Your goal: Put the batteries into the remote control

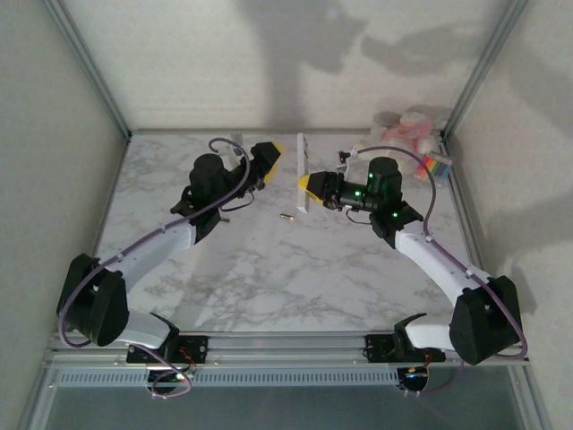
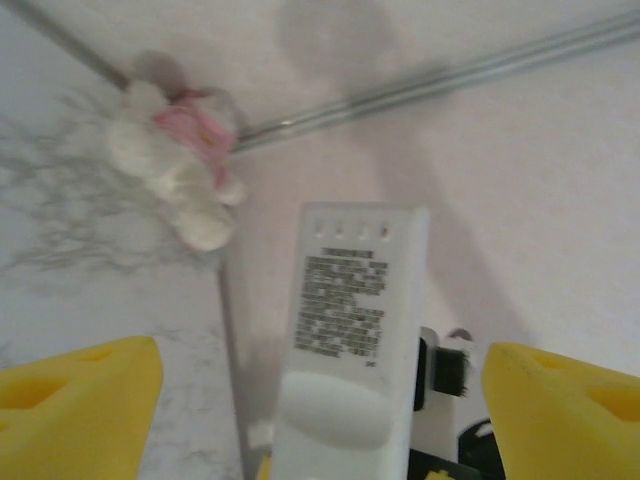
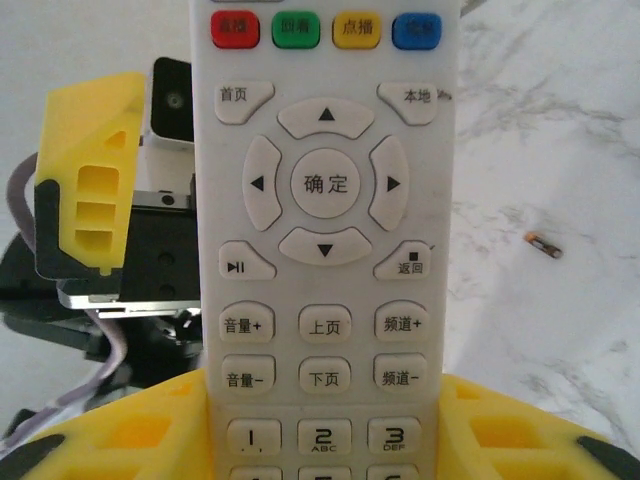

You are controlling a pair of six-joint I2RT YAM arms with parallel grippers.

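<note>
My right gripper (image 3: 325, 432) is shut on the lower part of the white remote control (image 3: 325, 200), which stands upright with its button face toward the right wrist camera. From above, the remote (image 1: 302, 170) is a thin white strip between both grippers. In the left wrist view I face its back (image 2: 350, 330), with a printed label and the cover's thumb dent. My left gripper (image 2: 320, 400) is open, its yellow fingers (image 2: 80, 400) wide on either side of the remote without touching it. One small battery (image 1: 287, 216) lies on the marble table (image 1: 269, 269), also (image 3: 543, 244). The second battery is out of view.
A pink and white plush toy (image 1: 407, 125) sits in the far right corner, also the plush toy (image 2: 180, 170). A multicoloured striped pack (image 1: 436, 167) lies by the right wall. Metal frame posts (image 1: 89, 72) and white walls close in the table.
</note>
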